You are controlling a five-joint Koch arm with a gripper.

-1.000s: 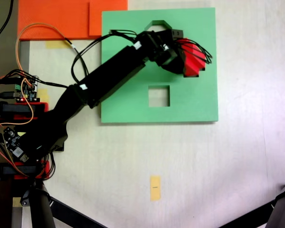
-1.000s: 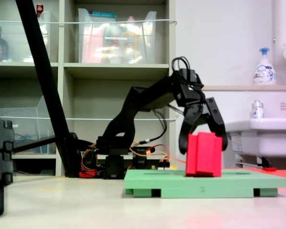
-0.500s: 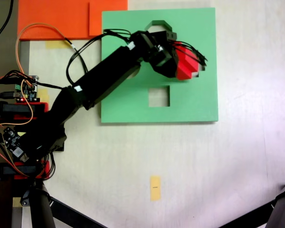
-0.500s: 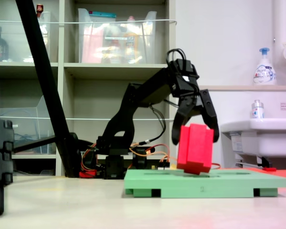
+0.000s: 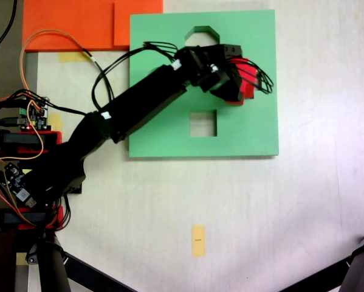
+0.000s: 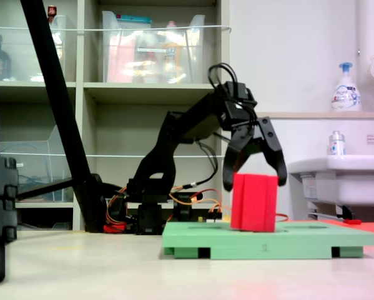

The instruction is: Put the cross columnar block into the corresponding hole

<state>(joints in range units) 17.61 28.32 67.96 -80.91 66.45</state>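
The red cross columnar block (image 6: 254,203) stands upright on the green foam board (image 6: 299,240), its base at board level. My gripper (image 6: 254,185) hangs over it, with one finger down each flank of the block's top, shut on it. In the first exterior view the gripper (image 5: 235,79) covers most of the block (image 5: 248,74), and only its right edge shows. The green board (image 5: 254,131) shows an octagonal cutout (image 5: 200,35) and a square cutout (image 5: 203,123). The cross-shaped hole is hidden under the gripper and block.
Orange sheets (image 5: 90,24) lie beyond the board's upper left corner. The arm's base, circuit boards and loose wires (image 5: 24,121) crowd the first exterior view's left. A yellow tape strip (image 5: 198,240) lies on the table. A black stand leg (image 6: 62,112) slants across the second exterior view's left.
The block was lifted and tilted, carried toward the second exterior view's left, and now stands upright on the board again. The gripper moved with it.
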